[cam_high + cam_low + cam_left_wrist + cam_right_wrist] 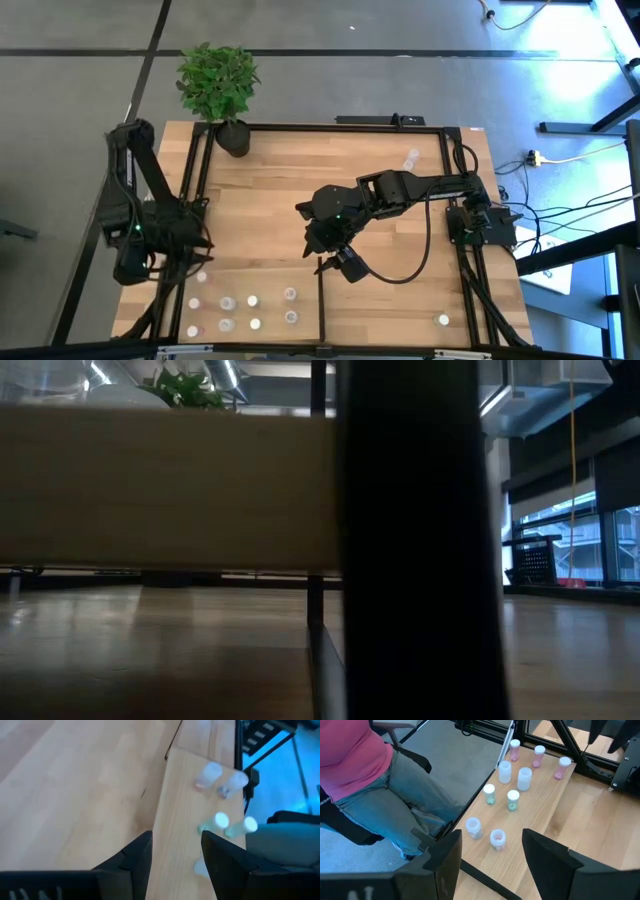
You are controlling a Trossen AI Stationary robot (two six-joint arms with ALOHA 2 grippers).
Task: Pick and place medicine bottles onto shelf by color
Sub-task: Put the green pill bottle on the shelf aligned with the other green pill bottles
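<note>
Several small medicine bottles stand upright on their bases near the left front corner of the light-wood shelf. The right wrist view shows these bottles with pinkish, white and greenish contents. One bottle stands alone at the near right, and another at the far right. My right gripper hangs open above the shelf's middle, and nothing is between its fingers. My left gripper is at the shelf's left edge. It is open and empty, and blurred bottles show beyond it.
A potted plant stands at the shelf's far left corner. A short black divider bar runs in from the near rail. A seated person is close to the near edge by the bottles. Cables lie to the right.
</note>
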